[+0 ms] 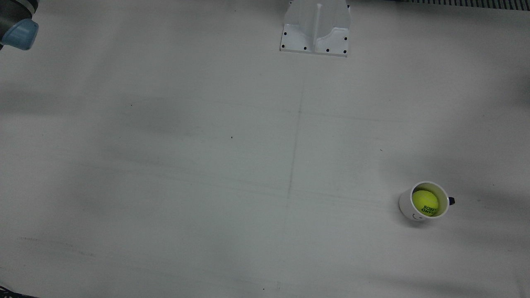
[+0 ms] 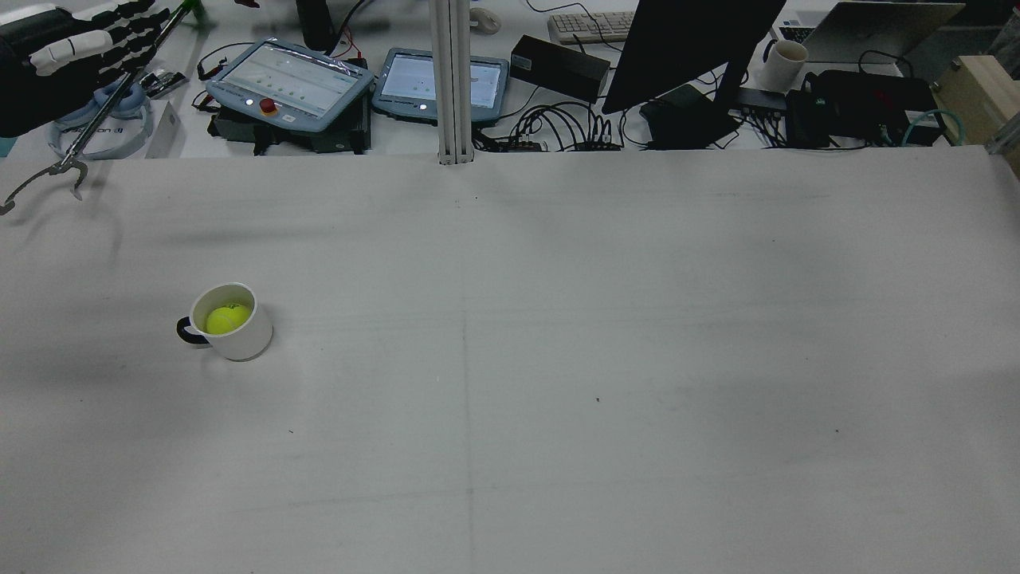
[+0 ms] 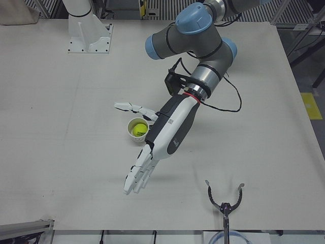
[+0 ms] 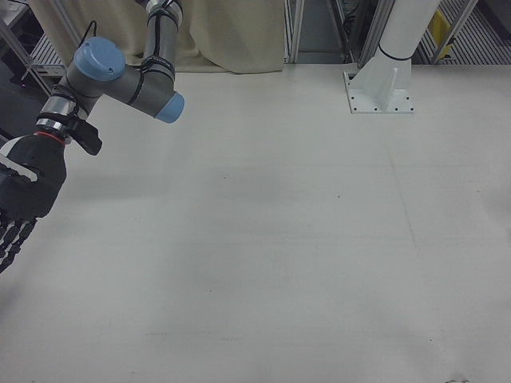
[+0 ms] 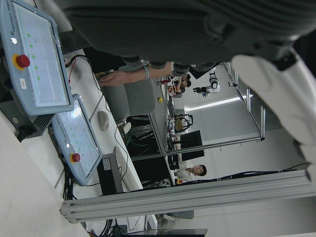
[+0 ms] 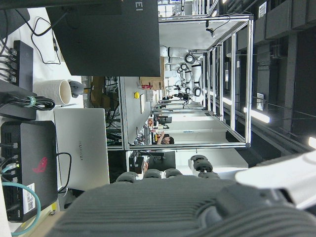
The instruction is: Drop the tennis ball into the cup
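Note:
The yellow-green tennis ball [image 1: 425,203] lies inside the white cup [image 1: 405,207], which has a dark handle and stands upright on the table. The rear view shows the cup [image 2: 243,339] at the left with the ball [image 2: 227,318] in it. In the left-front view my left hand [image 3: 170,129] hangs above the table beside the cup [image 3: 130,133], tilted down toward the front edge. It is open, with fingers [image 3: 138,175] stretched out and nothing in it. My right hand [image 4: 20,199] hovers at the far side of the table, also open and empty.
The claw of a reach-grabber tool [image 3: 224,203] rests at the table's front edge, also seen as the claw [image 2: 48,171] in the rear view. Arm pedestals [image 1: 315,29] stand at the back. Beyond the table are control tablets [image 2: 291,80], a monitor [image 2: 685,40] and cables.

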You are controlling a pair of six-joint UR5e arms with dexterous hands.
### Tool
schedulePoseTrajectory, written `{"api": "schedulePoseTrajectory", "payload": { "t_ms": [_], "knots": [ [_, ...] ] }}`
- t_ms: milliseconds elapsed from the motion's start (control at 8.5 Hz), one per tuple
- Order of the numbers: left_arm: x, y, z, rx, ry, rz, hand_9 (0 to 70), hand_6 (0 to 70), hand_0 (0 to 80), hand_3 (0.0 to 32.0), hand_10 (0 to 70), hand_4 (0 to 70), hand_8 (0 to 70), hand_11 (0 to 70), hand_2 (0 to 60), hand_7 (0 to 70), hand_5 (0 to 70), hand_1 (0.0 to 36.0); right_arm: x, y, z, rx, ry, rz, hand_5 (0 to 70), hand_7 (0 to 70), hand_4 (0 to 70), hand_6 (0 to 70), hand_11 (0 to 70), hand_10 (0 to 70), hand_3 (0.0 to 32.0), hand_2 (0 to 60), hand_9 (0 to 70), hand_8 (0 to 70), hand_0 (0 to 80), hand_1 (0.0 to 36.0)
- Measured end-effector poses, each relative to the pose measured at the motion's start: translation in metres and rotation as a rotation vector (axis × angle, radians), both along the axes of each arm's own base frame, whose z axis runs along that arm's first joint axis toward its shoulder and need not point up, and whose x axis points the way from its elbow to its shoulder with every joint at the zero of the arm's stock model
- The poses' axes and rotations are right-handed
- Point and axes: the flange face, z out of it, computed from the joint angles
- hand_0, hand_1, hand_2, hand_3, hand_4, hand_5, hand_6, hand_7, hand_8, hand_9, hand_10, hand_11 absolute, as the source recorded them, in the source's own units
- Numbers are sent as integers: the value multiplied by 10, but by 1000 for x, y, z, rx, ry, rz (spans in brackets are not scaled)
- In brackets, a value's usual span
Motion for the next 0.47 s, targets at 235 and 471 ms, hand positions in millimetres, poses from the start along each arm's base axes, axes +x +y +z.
{"api": "schedulePoseTrajectory", "payload": {
  "t_ms": [235,471],
  "knots": [
    [-3,-8,-1,16,4,-8,0,0,282,0,0,0,0,0,170,51,0,117,0,0,-1,1,0,0,0,0,0,0,0,0,0,0,0,0,0,0],
    [-2,-9,-6,34,9,-6,0,0,221,0,0,0,0,0,194,58,0,111,0,1,1,-1,0,0,0,0,0,0,0,0,0,0,0,0,0,0]
  ]
}}
